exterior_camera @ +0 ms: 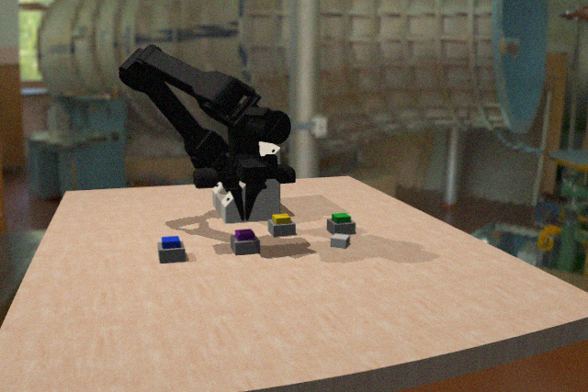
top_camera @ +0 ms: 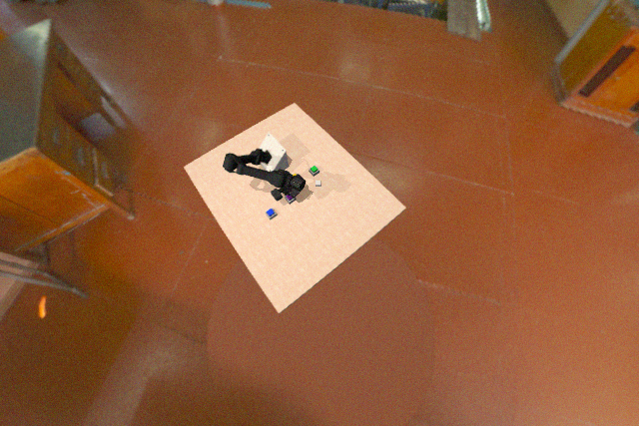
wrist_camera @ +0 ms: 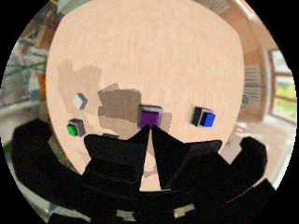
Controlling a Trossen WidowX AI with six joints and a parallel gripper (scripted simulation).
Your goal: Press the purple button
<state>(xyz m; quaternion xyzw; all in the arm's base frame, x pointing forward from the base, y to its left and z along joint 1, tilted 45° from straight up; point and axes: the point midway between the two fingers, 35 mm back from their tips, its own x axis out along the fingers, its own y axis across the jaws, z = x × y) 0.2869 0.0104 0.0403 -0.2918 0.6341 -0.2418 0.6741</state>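
Note:
The purple button (top_camera: 290,199) (exterior_camera: 244,234) (wrist_camera: 149,119) stands up out of its grey base on the table. My gripper (exterior_camera: 244,218) (wrist_camera: 150,127) is shut with nothing between its fingers. In the exterior view the fingertips point down and are a little above the purple button, with a gap between them. In the wrist view the tips reach the near edge of the purple cap. In the top view the arm hides the fingertips.
A blue button (top_camera: 271,213) (exterior_camera: 171,241) (wrist_camera: 208,119) is on one side of the purple one. A yellow button (exterior_camera: 281,218), a green button (top_camera: 314,169) (exterior_camera: 341,218) (wrist_camera: 72,130) and a light grey block (top_camera: 318,184) (exterior_camera: 340,240) (wrist_camera: 80,101) are on the other side.

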